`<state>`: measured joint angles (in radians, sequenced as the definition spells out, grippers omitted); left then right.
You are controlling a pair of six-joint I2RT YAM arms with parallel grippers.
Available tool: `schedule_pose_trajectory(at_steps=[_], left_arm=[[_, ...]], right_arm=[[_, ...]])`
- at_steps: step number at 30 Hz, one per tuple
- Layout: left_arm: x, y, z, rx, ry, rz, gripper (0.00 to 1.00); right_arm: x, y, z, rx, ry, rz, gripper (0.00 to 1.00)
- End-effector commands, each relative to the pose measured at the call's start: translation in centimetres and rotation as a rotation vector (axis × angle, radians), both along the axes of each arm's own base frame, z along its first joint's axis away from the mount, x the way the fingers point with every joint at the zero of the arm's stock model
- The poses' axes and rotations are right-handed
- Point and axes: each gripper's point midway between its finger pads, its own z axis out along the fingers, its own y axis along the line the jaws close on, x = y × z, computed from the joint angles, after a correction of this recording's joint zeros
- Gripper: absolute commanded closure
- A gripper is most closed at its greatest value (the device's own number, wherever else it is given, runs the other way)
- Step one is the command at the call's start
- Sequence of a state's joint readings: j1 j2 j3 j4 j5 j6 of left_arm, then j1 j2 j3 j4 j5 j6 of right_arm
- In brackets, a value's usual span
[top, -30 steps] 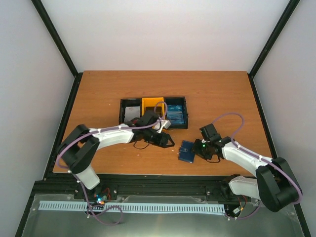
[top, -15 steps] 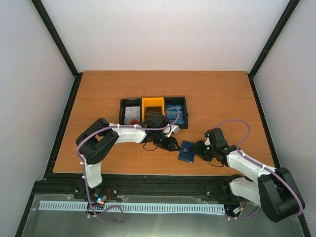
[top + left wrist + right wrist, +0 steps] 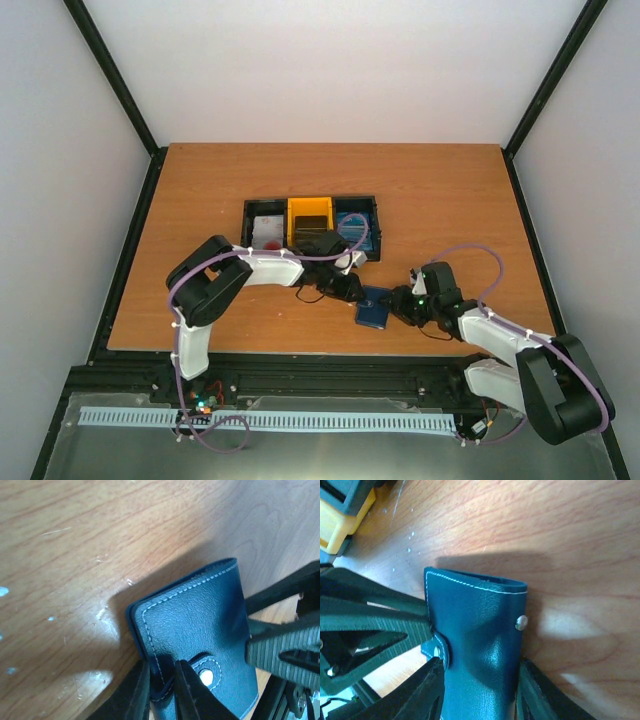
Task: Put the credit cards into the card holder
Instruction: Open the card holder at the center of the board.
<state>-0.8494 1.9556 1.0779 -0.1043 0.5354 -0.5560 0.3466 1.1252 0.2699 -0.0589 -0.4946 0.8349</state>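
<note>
Wood table (image 3: 200,190): L gripper (image 3: 161,674) came down, now nearly closed, pinching card holder (image 3: 372,308) flap. R gripper (image 3: 480,682), holder-wide, clamps it. Opening comes next, prob.

**No readable text**

Nothing legible in any view. Card holder (image 3: 200,625) cover is plain, with stitching and 2 metal snap parts only. White cards (image 3: 266,230) in the left compartment of the tray (image 3: 246,225) carry a red mark, too small to read.
</note>
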Motion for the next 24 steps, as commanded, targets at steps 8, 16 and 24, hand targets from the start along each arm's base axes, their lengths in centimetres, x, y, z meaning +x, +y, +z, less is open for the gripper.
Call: schedule_pose_trajectory(at_steps=[8, 16, 24], left_arm=[[-0.3, 2.7, -4.4, 0.181, 0.012, 0.057, 0.92], [-0.8, 3.4, -5.3, 0.198, 0.019, 0.046, 0.93], [-0.6, 2.7, -4.6, 0.153, -0.003, 0.037, 0.93]], right_arm=[[-1.1, 1.9, 2.3, 0.162, -0.08, 0.088, 0.56], [0.3, 2.1, 2.1, 0.199, -0.092, 0.023, 0.55], [1.6, 2.9, 3.7, 0.242, -0.135, 0.035, 0.66]])
